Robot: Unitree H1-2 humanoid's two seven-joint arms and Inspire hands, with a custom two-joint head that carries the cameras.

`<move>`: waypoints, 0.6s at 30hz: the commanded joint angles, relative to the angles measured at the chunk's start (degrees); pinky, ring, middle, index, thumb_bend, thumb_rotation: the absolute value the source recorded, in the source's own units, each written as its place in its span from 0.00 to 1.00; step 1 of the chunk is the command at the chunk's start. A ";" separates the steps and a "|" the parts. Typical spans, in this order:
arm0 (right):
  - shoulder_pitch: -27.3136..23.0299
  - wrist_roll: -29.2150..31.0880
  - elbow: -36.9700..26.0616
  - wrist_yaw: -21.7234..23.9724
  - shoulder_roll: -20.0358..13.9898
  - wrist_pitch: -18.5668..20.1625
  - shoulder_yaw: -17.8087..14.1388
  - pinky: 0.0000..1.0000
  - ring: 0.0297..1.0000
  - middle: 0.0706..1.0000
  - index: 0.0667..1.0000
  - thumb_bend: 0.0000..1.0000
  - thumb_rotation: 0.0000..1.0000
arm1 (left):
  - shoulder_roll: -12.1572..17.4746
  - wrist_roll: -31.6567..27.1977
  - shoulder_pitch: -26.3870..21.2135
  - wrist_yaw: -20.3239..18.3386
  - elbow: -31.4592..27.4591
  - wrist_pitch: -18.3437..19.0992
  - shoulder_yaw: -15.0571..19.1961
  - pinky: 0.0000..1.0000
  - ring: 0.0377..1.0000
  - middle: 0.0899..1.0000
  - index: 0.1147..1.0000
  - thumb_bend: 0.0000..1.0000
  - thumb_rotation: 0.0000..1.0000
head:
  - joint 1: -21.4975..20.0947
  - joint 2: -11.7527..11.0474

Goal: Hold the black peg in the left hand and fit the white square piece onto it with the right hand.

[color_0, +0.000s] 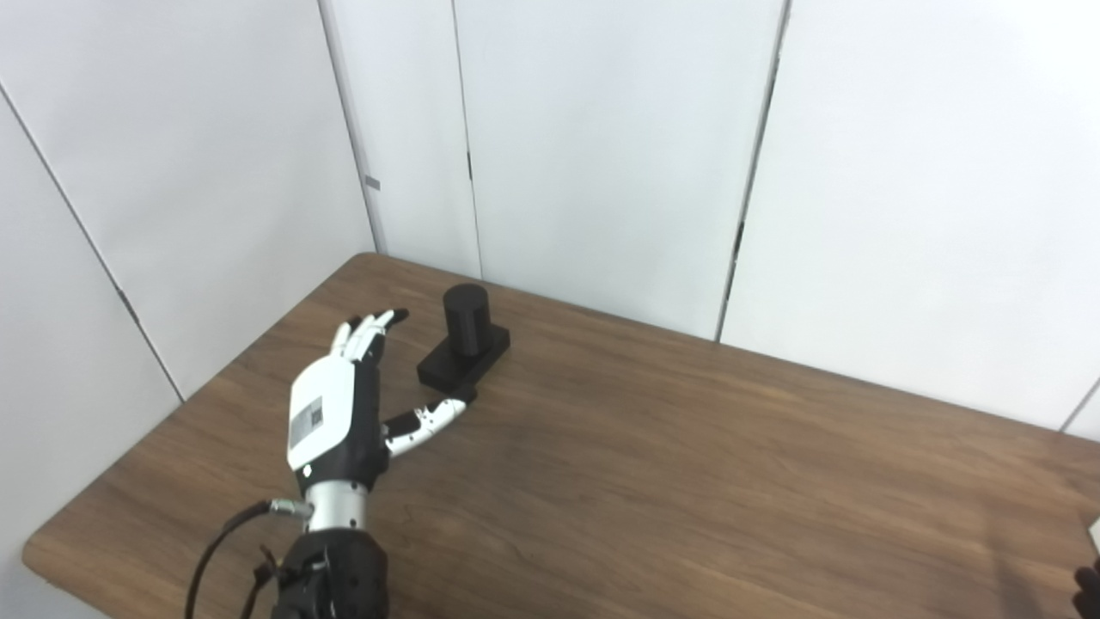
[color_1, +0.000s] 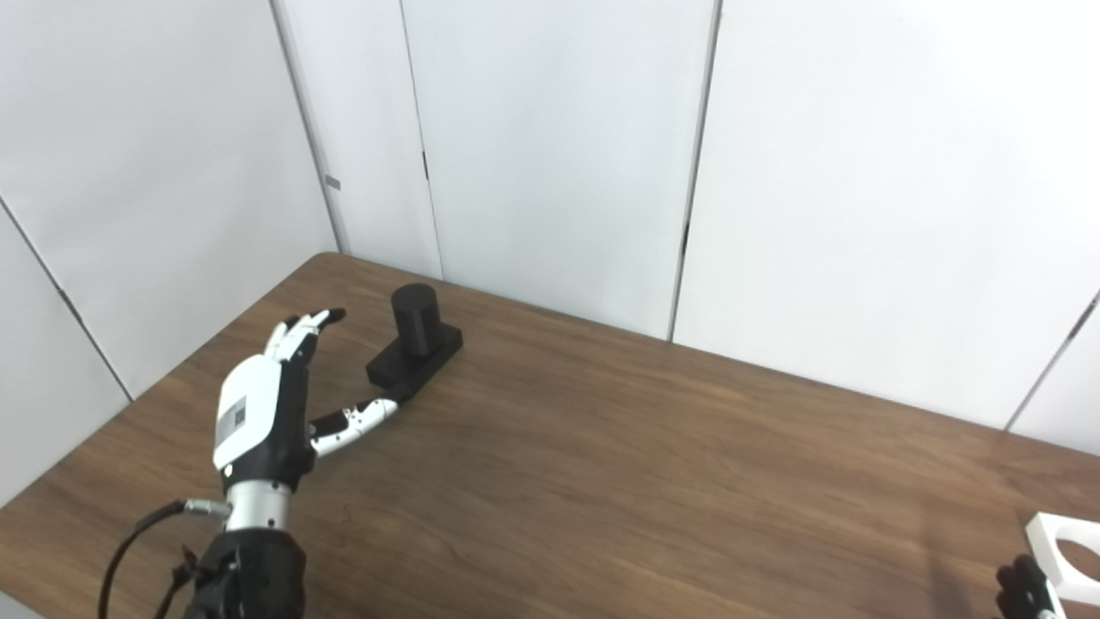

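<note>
The black peg [color_0: 465,320], a short cylinder on a flat black base [color_0: 462,358], stands on the brown table [color_0: 687,464] near its far left corner. My left hand [color_0: 339,404] hovers just left of and in front of the base, open, fingers stretched toward the wall and thumb reaching to the base's near corner. The white square piece [color_1: 1066,554], with a round hole, lies at the table's right edge, cut off by the frame. Only dark fingertips of my right hand [color_1: 1023,589] show at the bottom right, just beside the piece; their pose is unclear.
White wall panels [color_0: 601,146] close off the table at the back and left. A black cable [color_0: 219,542] loops from my left wrist. Bare brown tabletop stretches between the peg and the white piece.
</note>
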 commanded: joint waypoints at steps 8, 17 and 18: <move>9.92 -1.80 -2.85 -0.17 -0.65 -3.90 1.11 0.97 0.96 0.92 0.94 0.73 1.00 | 7.22 15.58 -7.58 -4.34 8.44 4.13 -3.81 1.00 1.00 0.97 0.89 0.87 0.74 | -0.46 0.84; 9.95 -2.17 -2.50 -0.11 -0.61 -4.52 1.22 0.96 0.94 0.92 0.94 0.72 1.00 | 8.35 22.07 -13.17 -9.31 19.28 4.79 -4.71 1.00 1.00 0.97 0.86 0.94 0.82 | -0.12 1.22; 9.95 -2.19 -2.51 -0.16 -0.57 -4.45 1.23 0.95 0.94 0.91 0.94 0.72 1.00 | 8.41 21.69 -13.72 -9.20 20.59 4.77 -4.83 1.00 1.00 0.97 0.86 0.95 0.81 | -0.12 1.22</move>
